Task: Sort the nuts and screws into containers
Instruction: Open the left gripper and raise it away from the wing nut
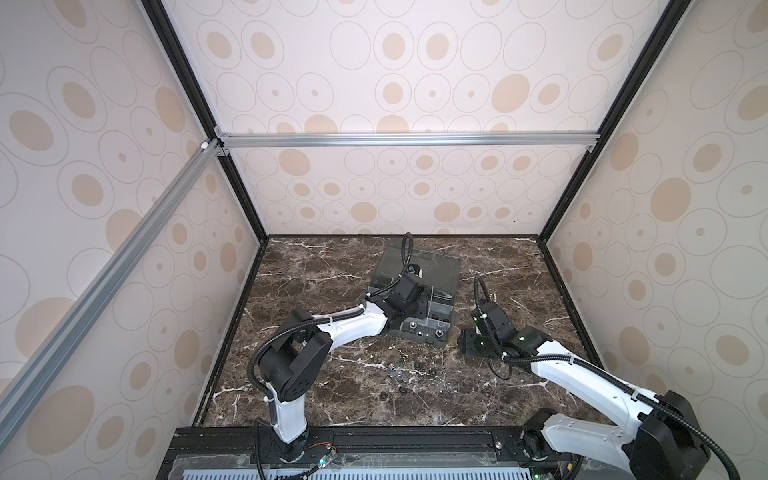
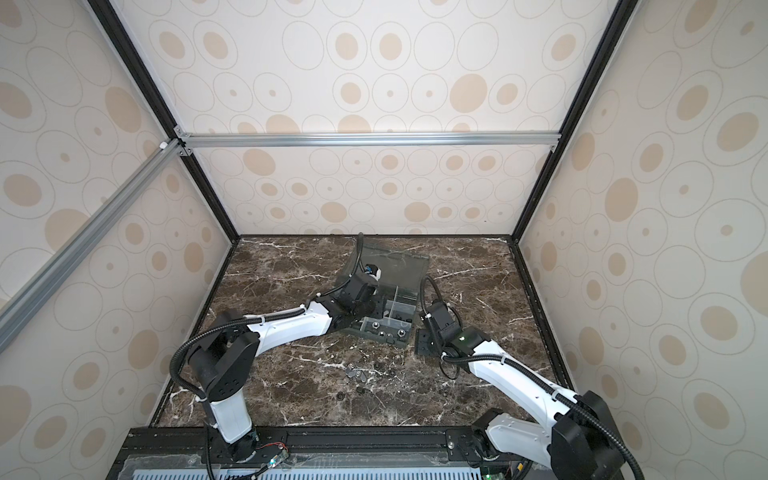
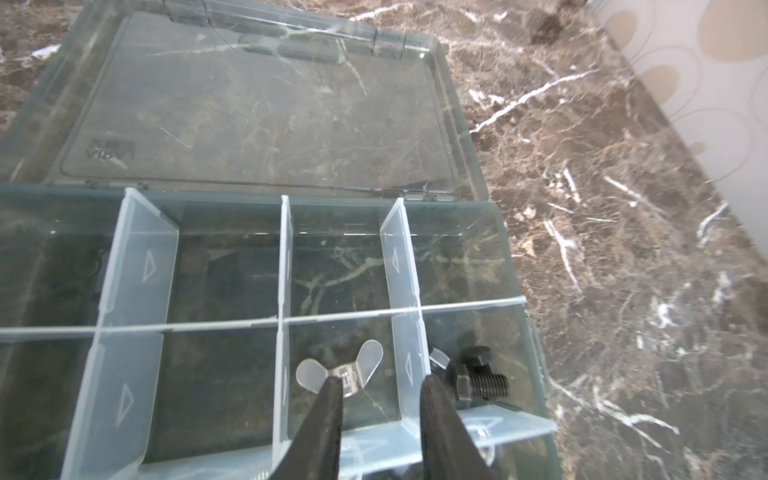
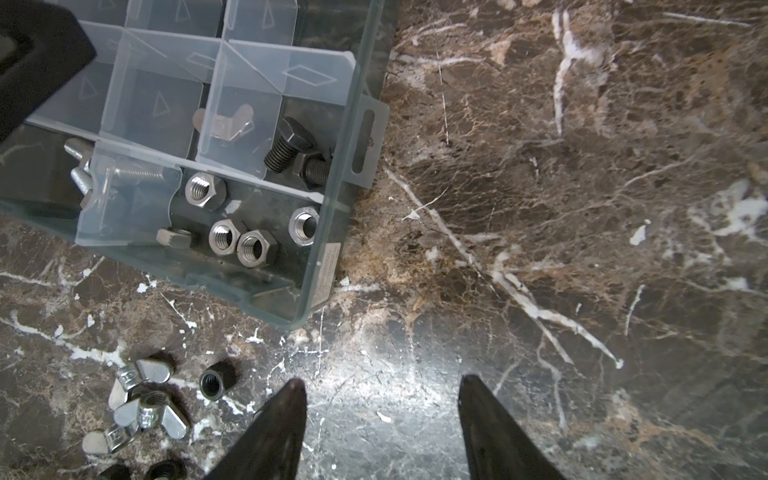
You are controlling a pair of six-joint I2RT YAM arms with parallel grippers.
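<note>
Your left claw (image 3: 380,379) is spread over the wing nut (image 3: 338,370) lying in a cell (image 3: 372,411) of the box (image 1: 440,266) at mid-frame in a top view, so lift straight up, clear of the dividers (image 3: 401,266); right claw (image 4: 382,379) hangs spread over the desk (image 4: 582,208).

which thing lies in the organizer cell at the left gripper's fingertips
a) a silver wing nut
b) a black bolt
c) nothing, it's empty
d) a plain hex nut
a: in the left wrist view a silver wing nut lies on the floor of the cell at the tips of the left gripper, whose jaws stand apart. The black bolts sit in the next cell, past the pale divider.
</note>
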